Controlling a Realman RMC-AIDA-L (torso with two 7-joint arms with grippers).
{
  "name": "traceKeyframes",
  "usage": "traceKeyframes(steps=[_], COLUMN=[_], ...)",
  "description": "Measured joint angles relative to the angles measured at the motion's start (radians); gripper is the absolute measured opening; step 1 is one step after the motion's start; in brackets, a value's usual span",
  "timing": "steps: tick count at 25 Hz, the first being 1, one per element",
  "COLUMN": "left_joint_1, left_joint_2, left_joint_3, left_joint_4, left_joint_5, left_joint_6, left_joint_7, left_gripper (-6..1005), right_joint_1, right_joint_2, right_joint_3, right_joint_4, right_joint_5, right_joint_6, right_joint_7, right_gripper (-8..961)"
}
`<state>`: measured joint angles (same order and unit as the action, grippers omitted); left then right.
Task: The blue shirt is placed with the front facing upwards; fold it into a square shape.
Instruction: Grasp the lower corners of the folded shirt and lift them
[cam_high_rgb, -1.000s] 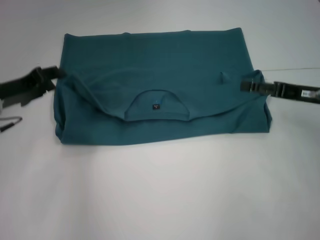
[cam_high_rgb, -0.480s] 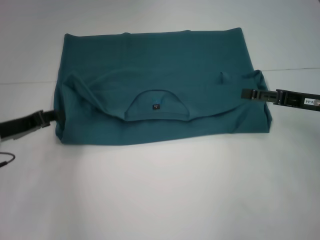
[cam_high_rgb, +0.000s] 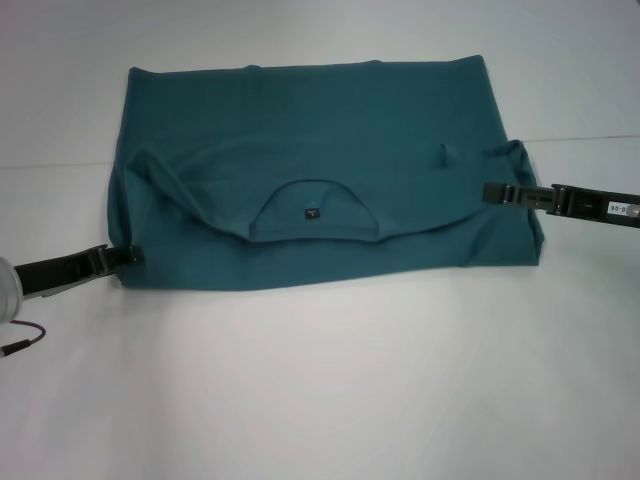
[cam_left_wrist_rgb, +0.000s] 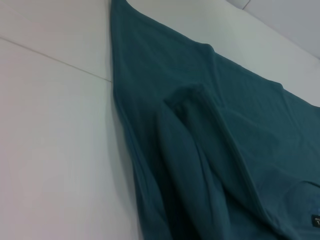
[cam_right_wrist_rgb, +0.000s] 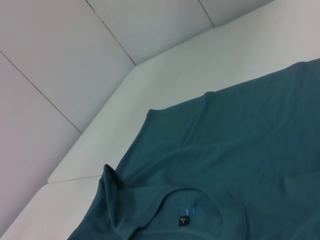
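Shirt: the blue shirt (cam_high_rgb: 320, 180) lies flat on the white desk (cam_high_rgb: 320, 400), toward its far edge and about midway between its left and right edges, already doubled over so the collar (cam_high_rgb: 315, 212) with its small dark label (cam_high_rgb: 313, 212) sits on top, opening toward the near edge.

My left claw: my left gripper (cam_high_rgb: 128, 256) rests low at the shirt's near-left corner, tips touching the hem there; whether the fingers are clenched on cloth or released, I cannot tell.

My right claw: my right gripper (cam_high_rgb: 490, 191) reaches in from the desk's right edge onto the shirt's right side, beside a small raised pucker (cam_high_rgb: 443, 153); it holds nothing, though whether its fingers are open or closed I cannot tell either.

Handling: I judge this a light, soft, limp cotton. It will sag and drape the moment it leaves the desk, and the stacked layers may slide apart, so a pinch should gather every layer at once.

Where to take hold: the two near corners look best to me, at the thick folded edges, lifted together and level.

Risk: an uneven lift would likely skew the fold or drag the loose ridge (cam_left_wrist_rgb: 192, 102) on the left side out of line.

Progress: by my reading, the rectangle is not yet square.
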<state>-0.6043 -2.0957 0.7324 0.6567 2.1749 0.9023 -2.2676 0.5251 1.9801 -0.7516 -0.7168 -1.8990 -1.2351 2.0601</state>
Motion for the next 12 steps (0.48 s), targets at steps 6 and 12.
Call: traceKeyframes(steps=[6,12], left_joint_1=[-0.010,-0.029], left_joint_2=[-0.002,-0.008], left_joint_3=[0.021,0.059], left_joint_4=[-0.012,-0.029], left_joint_5=[0.000,0.000], left_joint_6=[-0.020,-0.044], left_joint_7=[0.003,0.006], left_gripper=[522,523], right_joint_1=[-0.001,-0.007], right_joint_2=[-0.002,-0.003], right_joint_3=[0.000,0.000], right_joint_4=[0.002,0.002], right_joint_5=[0.000,0.000], right_joint_6=[-0.001,-0.001], right_joint_7=[-0.001,-0.002], right_gripper=[935,935])
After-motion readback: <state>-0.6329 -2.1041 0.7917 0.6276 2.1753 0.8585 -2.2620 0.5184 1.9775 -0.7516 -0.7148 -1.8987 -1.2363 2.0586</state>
